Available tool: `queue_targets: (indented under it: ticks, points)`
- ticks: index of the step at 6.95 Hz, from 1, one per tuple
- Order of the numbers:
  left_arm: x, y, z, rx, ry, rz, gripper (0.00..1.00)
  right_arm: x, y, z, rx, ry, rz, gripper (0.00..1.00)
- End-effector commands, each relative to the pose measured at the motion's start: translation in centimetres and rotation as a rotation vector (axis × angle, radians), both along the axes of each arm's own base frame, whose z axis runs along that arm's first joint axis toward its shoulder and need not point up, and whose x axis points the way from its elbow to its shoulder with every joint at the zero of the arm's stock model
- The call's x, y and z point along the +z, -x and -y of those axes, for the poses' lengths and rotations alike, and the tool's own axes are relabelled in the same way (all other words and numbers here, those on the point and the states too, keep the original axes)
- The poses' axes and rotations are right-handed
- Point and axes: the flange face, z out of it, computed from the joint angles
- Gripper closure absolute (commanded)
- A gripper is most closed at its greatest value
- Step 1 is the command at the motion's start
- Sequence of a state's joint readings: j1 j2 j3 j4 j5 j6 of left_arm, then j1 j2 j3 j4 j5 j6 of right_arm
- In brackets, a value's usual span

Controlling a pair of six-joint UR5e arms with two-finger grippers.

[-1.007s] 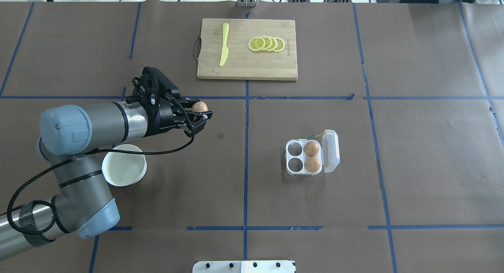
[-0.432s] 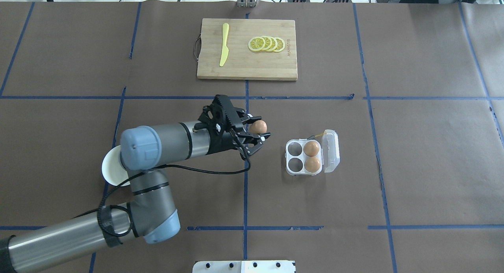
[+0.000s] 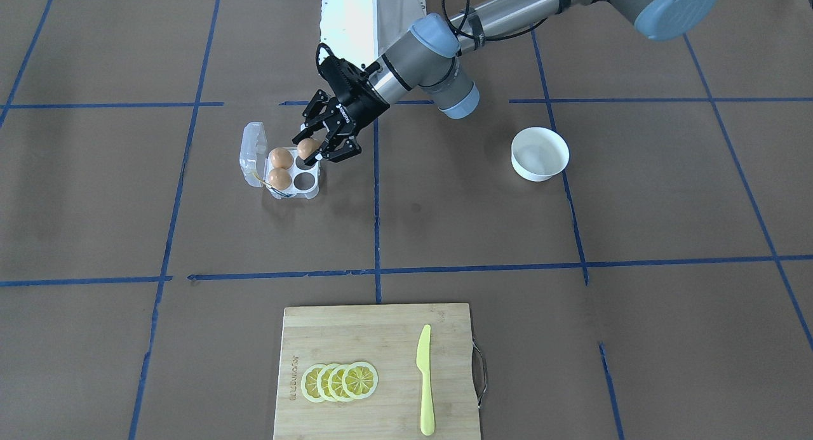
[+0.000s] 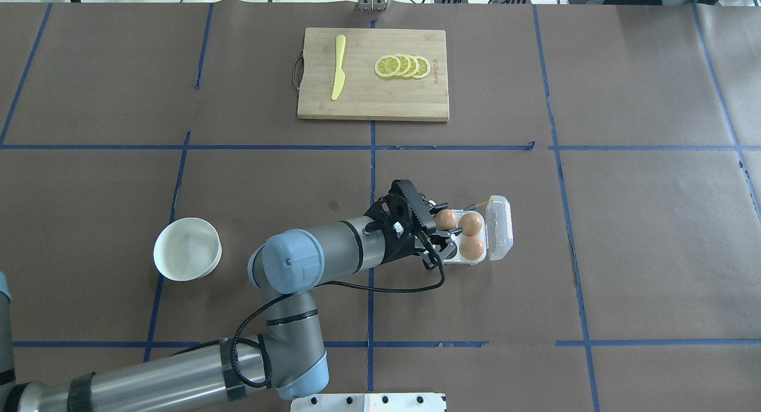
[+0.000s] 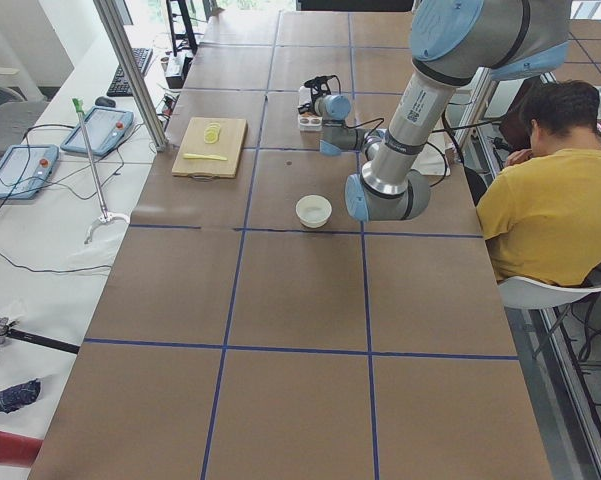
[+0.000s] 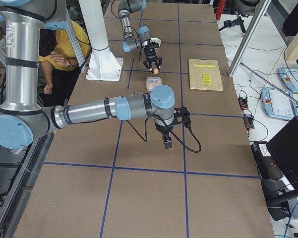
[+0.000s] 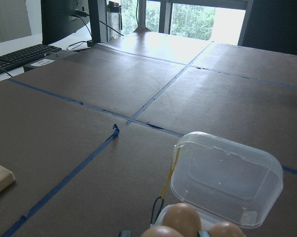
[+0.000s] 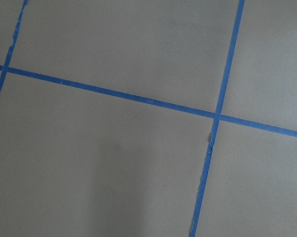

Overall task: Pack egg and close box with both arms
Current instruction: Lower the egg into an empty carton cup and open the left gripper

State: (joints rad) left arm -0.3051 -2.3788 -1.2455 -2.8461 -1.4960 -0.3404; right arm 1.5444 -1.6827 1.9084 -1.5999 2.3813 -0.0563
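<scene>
The egg (image 4: 445, 219) is clamped between the fingers of the left tool (image 4: 443, 229), held over the empty half of the box (image 3: 305, 181), the half toward the left arm. The overhead view puts it over the far cell and the front view over the near one, so I cannot tell which. Two eggs (image 4: 470, 224) fill the other half, just beside it. The lid (image 4: 499, 227) stands open on the box's far side from the tool, so the approach side is unobstructed.

The box sits well inside the worktop (image 4: 594, 222), away from every edge. The bowl (image 4: 187, 256) and the board (image 4: 371, 97) are both well apart from it.

The left wrist view shows the yellow string (image 7: 169, 177) running up to the lid (the egg barely peeks in at its bottom edge). The front view shows one empty cell unhidden. The right tool (image 6: 167, 143) appears only in the right side view, hanging over bare worktop, and I cannot tell whether it is clenched or released.

The board carries a burnt-in mark along one short edge, and the left tool has white lettering. Both are too small to read.
</scene>
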Motion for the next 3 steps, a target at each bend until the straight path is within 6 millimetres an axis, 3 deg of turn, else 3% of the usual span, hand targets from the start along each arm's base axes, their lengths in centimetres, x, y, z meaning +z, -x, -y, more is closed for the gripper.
queue_targets:
  ticks: [1, 2, 3]
  points:
    - [-0.51, -2.11, -0.63, 0.004, 0.007, 0.014, 0.81, 0.15, -0.56, -0.18, 0.012, 0.003, -0.001, 0.00]
    - [-0.33, -2.36, -1.03, 0.010, 0.008, 0.017, 0.73, 0.15, -0.57, -0.19, 0.012, 0.003, -0.001, 0.00]
    - [-0.15, -2.46, -1.12, 0.012, 0.009, 0.020, 0.56, 0.22, -0.57, -0.18, 0.012, 0.004, -0.001, 0.00]
